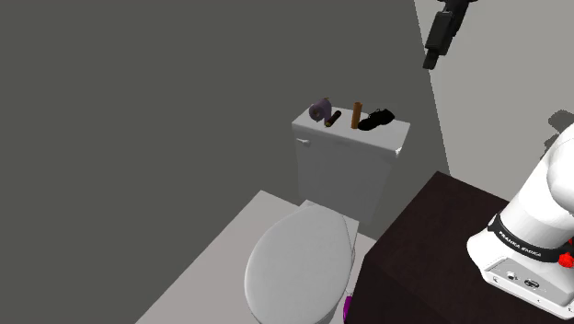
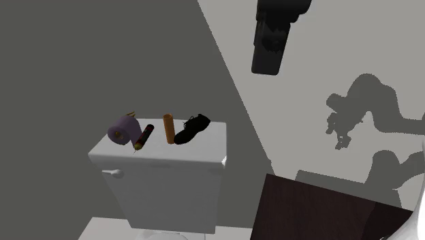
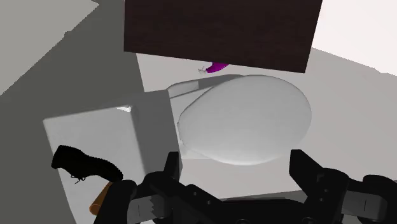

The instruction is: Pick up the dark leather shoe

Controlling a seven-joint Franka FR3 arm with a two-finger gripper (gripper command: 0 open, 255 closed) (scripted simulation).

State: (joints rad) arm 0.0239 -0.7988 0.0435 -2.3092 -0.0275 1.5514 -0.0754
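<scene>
Nearest me is the dark brown box stand (image 1: 432,239), with the white arm base (image 1: 533,230) on it. Just beside the stand is the white oval toilet lid (image 1: 299,262), shut. Behind the lid is the white toilet tank (image 1: 345,170); its flat top is the surface here.

There are 4 items in a row on it:
- a purple roll (image 2: 124,129)
- a dark red stick (image 2: 143,137), lying flat
- a brown cylinder (image 2: 169,128), upright
- the black lace-up shoe (image 2: 191,129), just beside the cylinder at the row's end toward the second exterior view's right

The all-black gripper (image 1: 431,60) hangs high above the tank, well apart from the shoe. In the wrist view I see the fingers (image 3: 304,167) spread wide, with nothing between them. Farthest back is a grey wall (image 1: 138,110).
</scene>
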